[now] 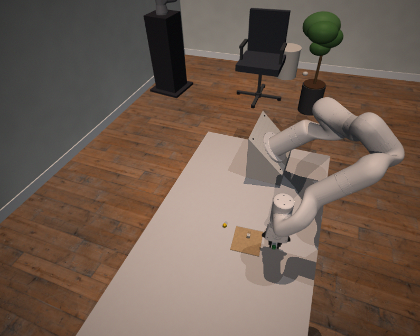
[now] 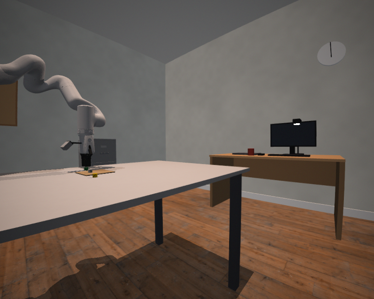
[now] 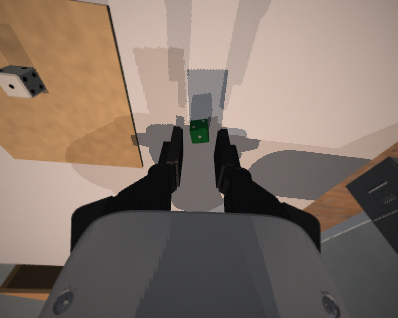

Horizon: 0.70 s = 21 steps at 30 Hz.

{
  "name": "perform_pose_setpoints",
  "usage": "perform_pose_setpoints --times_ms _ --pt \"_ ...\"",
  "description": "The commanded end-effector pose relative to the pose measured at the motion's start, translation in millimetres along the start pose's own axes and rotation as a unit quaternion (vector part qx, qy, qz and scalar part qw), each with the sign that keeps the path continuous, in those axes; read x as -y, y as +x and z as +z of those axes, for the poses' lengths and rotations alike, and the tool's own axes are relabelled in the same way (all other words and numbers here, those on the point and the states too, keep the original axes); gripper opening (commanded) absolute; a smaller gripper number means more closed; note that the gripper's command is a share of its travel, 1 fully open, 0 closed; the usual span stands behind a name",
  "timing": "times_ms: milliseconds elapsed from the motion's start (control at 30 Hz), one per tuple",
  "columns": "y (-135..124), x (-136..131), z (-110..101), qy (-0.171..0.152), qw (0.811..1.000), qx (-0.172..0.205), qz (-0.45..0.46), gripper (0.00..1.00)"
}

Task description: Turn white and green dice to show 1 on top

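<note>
The gripper [image 1: 274, 245] [image 2: 86, 165] [image 3: 199, 141] stands open over the green die [image 1: 273, 247] [image 2: 86, 168] [image 3: 199, 131], which sits off the mat [image 1: 245, 247] [image 2: 106, 172] [image 3: 87, 120], toward the tabletop's long edge farther from the yellow die [image 1: 224, 225] [image 2: 94, 175]; the white die [image 1: 248, 235] [image 2: 90, 170] [image 3: 14, 82] is on the mat.

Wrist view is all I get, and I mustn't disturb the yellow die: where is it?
Observer: The top view has the yellow die off the mat, on the side away from the claw.
Operator: Is it touching the mat?
Observer: No, bare table shows between them.
Operator: Anything on the desk?
Observer: A red mug, among other things.
</note>
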State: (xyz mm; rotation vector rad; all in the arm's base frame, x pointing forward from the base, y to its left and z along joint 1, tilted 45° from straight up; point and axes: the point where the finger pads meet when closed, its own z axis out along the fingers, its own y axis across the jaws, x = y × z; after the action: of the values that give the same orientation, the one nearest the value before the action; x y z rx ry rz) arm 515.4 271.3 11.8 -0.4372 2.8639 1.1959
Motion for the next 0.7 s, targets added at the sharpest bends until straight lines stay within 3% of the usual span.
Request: perform_pose_setpoints --times_ms 0,667 --pt "-0.8 0.0 -0.7 0.000 1.000 0.001 0.000 0.31" --pt "-0.8 0.0 2.6 0.000 1.000 0.001 0.000 0.31"
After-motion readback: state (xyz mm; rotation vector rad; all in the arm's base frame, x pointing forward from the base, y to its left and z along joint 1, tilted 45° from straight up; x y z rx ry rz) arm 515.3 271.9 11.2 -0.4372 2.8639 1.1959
